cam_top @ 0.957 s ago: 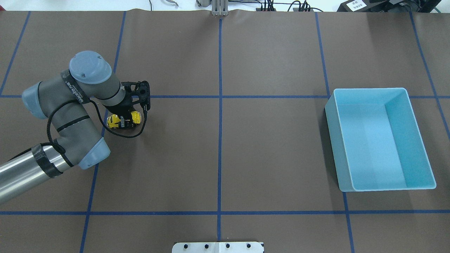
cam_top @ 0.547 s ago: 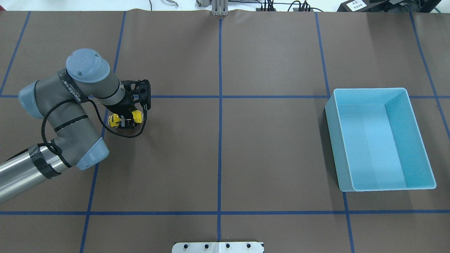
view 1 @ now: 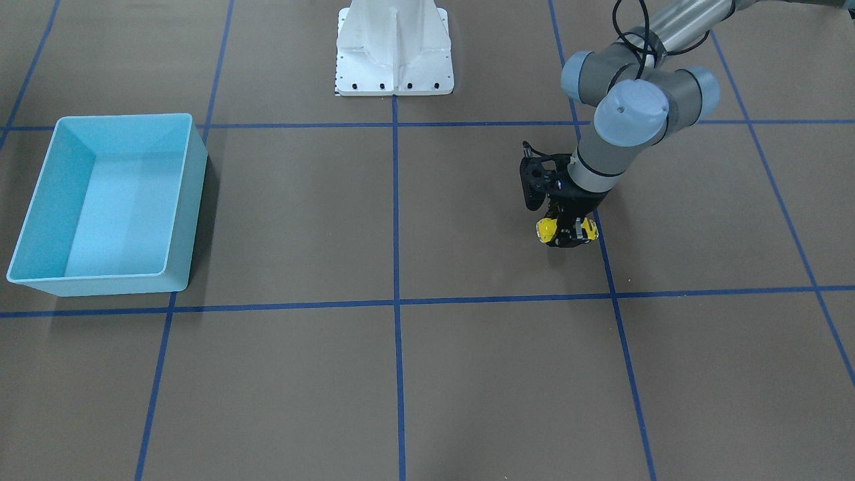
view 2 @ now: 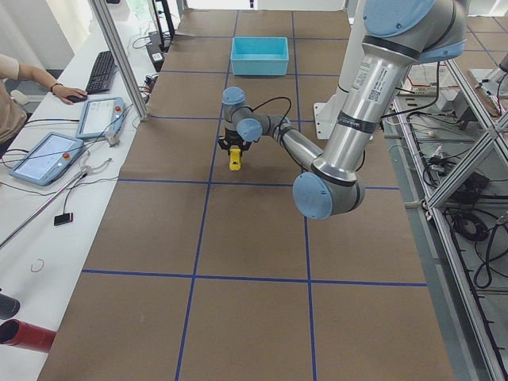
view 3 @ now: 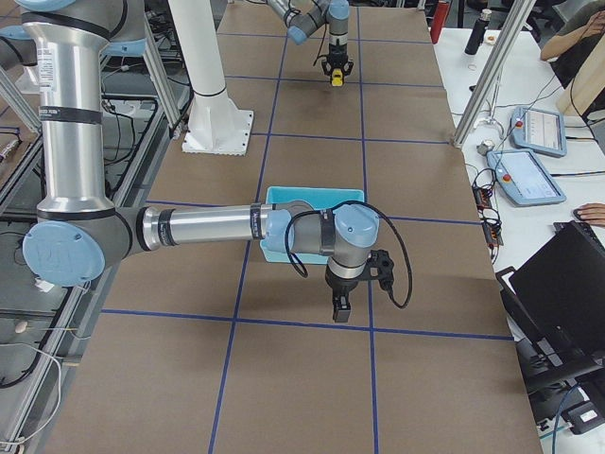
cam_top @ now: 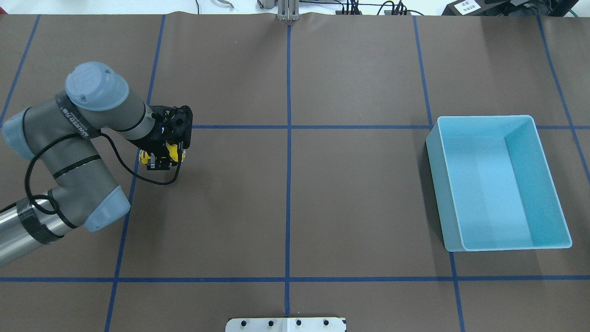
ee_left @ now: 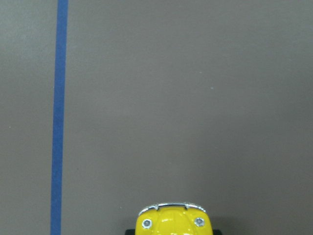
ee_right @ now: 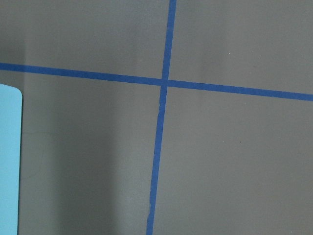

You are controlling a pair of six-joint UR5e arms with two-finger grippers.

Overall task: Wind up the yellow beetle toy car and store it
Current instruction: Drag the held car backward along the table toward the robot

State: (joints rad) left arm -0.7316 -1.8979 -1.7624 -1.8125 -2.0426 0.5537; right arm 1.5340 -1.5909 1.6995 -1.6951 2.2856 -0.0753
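The yellow beetle toy car (cam_top: 161, 157) is a little above the table surface on the left half, near a blue tape line. My left gripper (cam_top: 162, 159) is shut on the car across its middle, so only its two yellow ends show. The car also shows in the front view (view 1: 566, 230), the left side view (view 2: 235, 159) and the left wrist view (ee_left: 172, 221), where only its nose shows. The right gripper (view 3: 338, 312) shows only in the right side view, low over the table beside the blue bin (view 3: 284, 194). I cannot tell whether it is open or shut.
The open, empty light blue bin (cam_top: 434, 184) stands on the table's right half and also shows in the front view (view 1: 100, 285). The white robot base plate (view 1: 394, 53) is at the table's robot side. Blue tape lines grid the brown table.
The left arm has swung a little to the view's left and its wrist has turned. The car is still in the gripper and has shifted slightly left with it.
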